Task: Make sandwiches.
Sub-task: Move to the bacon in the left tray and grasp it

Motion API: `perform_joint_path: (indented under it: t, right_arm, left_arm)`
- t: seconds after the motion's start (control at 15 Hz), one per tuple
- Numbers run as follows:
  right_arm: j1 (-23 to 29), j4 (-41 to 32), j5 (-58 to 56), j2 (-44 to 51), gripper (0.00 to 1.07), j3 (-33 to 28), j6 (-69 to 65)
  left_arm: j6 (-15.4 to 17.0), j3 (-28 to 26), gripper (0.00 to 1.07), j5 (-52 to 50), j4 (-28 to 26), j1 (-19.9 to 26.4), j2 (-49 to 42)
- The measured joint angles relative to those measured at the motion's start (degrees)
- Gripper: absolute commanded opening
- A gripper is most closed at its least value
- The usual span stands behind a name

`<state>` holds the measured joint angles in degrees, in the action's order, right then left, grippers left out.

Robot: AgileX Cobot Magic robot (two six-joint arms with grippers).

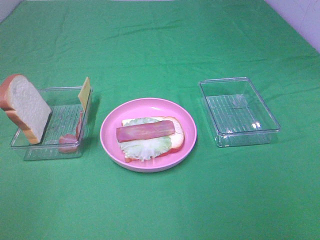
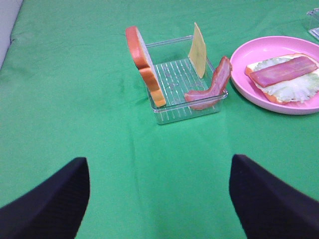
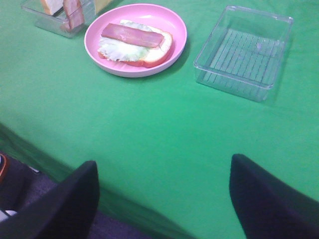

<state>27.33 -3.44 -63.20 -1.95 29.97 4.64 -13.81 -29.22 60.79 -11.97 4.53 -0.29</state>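
Pink plate carries the half-built sandwich: bread, lettuce, ham on top. Cheese square and second bread slice lean upright in the left tray, probably for easy pinching. My left tool and right tool hang wide open, empty.

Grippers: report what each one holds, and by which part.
Nothing is held. The left gripper and the right gripper both stand open above the green cloth, apart from the sandwich on the pink plate.
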Motion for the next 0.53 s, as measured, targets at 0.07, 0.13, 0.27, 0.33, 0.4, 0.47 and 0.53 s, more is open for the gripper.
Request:
perform_joint_path:
  t: [0.07, 0.13, 0.27, 0.33, 0.4, 0.47, 0.53]
  right_arm:
    - [0.00, -0.06, 0.06, 1.89, 0.69, 0.00, 0.17]
    - [0.00, -0.06, 0.11, 2.23, 0.69, 0.00, 0.17]
    - [0.00, -0.23, 0.23, 2.29, 0.69, -0.06, 0.57]
    - [0.00, -0.40, 0.34, 2.29, 0.69, -0.23, 0.63]
    - [0.00, -0.40, 0.34, 2.29, 0.69, -0.29, 0.63]
    - [0.00, -0.46, 1.09, 2.29, 0.69, -0.74, 0.63]
    - [0.00, -0.46, 1.38, 2.29, 0.69, -0.97, 0.63]
  left_arm:
    - [0.00, 0.00, 0.74, 0.00, 0.00, 0.00, 0.00]
    - [0.00, 0.00, 0.74, 0.00, 0.00, 0.00, 0.00]
    - [0.00, 0.00, 0.74, 0.00, 0.00, 0.00, 0.00]
    - [0.00, 0.00, 0.74, 0.00, 0.00, 0.00, 0.00]
    - [0.00, 0.00, 0.74, 0.00, 0.00, 0.00, 0.00]
    - [0.00, 0.00, 0.74, 0.00, -0.06, 0.00, 0.00]
    - [0.00, 0.00, 0.74, 0.00, -0.57, 0.00, 0.00]
